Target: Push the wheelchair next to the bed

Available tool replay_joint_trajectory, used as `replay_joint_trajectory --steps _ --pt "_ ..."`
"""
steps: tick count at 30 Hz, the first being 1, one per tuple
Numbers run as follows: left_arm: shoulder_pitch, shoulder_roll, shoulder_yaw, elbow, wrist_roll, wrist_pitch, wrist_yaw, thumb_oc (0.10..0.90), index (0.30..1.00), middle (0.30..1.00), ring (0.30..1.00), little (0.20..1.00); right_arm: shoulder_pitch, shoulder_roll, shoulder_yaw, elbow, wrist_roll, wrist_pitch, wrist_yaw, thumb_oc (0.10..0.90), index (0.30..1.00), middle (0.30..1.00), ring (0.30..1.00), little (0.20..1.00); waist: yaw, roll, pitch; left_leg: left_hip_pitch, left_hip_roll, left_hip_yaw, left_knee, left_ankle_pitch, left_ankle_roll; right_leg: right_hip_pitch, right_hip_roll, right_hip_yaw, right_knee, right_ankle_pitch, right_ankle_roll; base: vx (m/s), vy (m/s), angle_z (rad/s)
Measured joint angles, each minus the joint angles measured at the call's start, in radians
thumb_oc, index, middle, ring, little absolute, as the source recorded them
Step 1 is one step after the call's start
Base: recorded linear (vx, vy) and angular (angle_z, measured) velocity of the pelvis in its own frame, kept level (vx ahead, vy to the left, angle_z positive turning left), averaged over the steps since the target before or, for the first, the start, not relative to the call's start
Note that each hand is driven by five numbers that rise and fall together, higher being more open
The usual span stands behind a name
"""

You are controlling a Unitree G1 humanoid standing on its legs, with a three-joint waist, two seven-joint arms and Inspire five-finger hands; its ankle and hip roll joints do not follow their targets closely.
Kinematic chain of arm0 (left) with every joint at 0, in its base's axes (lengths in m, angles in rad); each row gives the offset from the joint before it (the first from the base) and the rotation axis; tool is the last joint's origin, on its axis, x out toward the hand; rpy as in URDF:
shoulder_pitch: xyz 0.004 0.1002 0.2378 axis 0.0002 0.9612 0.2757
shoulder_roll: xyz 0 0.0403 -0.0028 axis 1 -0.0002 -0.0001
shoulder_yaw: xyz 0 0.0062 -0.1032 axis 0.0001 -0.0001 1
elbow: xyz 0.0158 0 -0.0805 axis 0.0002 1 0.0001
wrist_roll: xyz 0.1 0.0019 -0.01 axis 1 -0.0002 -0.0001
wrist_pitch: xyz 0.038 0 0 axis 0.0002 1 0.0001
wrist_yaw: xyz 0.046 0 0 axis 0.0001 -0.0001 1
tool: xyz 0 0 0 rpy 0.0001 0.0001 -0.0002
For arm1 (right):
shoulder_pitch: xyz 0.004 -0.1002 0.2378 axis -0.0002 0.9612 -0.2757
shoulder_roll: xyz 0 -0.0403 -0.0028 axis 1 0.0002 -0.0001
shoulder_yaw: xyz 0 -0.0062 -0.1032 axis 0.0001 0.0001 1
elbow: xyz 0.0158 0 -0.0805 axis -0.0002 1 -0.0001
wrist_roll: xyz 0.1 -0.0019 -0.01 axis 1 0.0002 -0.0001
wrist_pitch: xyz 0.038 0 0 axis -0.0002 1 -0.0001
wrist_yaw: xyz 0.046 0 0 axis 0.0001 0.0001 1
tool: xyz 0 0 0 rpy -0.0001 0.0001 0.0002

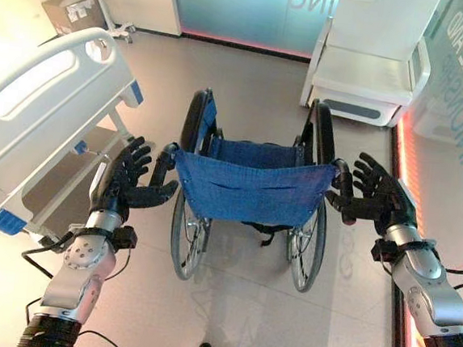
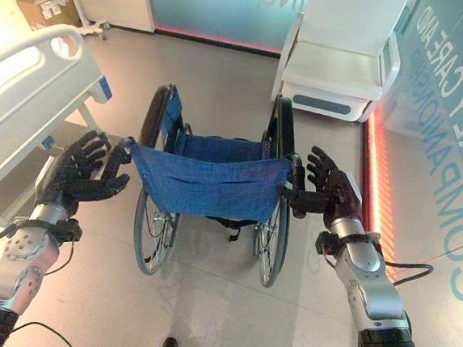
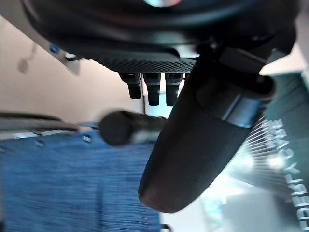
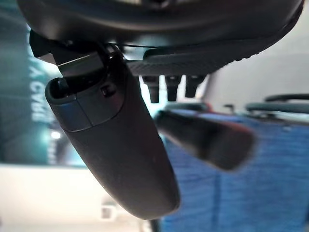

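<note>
- Two dark hands are seen at the push handles of a wheelchair (image 1: 250,195) w/ blue fabric back, viewed from behind.
- Left hand (image 1: 127,182) is spread wide by the left handle (image 1: 165,161); thumb is stretched under it, grip not closed.
- Right hand (image 1: 376,194) is likewise spread beside the right handle (image 1: 341,177), fingers straight.
- Bed (image 1: 38,116), white w/ blue corners, is seen just left of the wheelchair; a white armchair (image 1: 370,68) is set beyond the wheelchair, to its right.
</note>
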Motion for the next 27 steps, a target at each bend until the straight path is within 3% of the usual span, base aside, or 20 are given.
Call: replay_joint_trajectory --steps 9,17,22,27 --pt "0.003 0.046 0.004 0.002 0.103 0.035 -0.025 0.800 0.900 0.900 0.900 0.900 0.007 -0.001 0.005 0.010 -0.013 0.024 0.023 0.800 0.900 0.900 0.900 0.900 0.001 0.000 0.000 -0.001 0.000 -0.001 0.000 0.000 0.000 0.000 0.000 -0.001 0.000 0.000 0.000 0.00 0.000 0.00" --pt "-0.050 0.061 -0.022 0.032 0.090 0.042 0.004 0.800 0.900 0.900 0.900 0.900 -0.083 -0.043 0.075 0.074 -0.037 0.052 0.027 0.800 0.900 0.900 0.900 0.900 -0.006 0.001 0.000 0.008 0.001 -0.002 0.000 0.001 -0.001 0.010 0.001 -0.002 0.001 0.000 0.000 0.00 0.000 0.00" --pt "-0.129 0.061 -0.039 0.084 0.054 0.042 0.023 0.800 0.900 0.900 0.900 0.900 -0.154 -0.050 0.111 0.122 -0.038 0.094 0.015 0.800 0.900 0.900 0.900 0.900 -0.008 0.001 0.000 0.012 0.001 -0.002 0.002 0.001 -0.001 0.016 0.000 -0.003 0.001 0.000 0.000 0.00 0.000 0.00" --pt "-0.225 0.098 -0.112 0.093 0.030 0.045 0.026 0.800 0.900 0.900 0.900 0.900 -0.271 -0.080 0.171 0.179 -0.038 0.187 -0.001 0.800 0.900 0.900 0.900 0.900 -0.008 0.002 0.000 0.011 0.001 -0.004 0.005 0.001 -0.001 0.017 0.001 -0.004 0.001 0.001 -0.001 0.00 0.000 0.00"
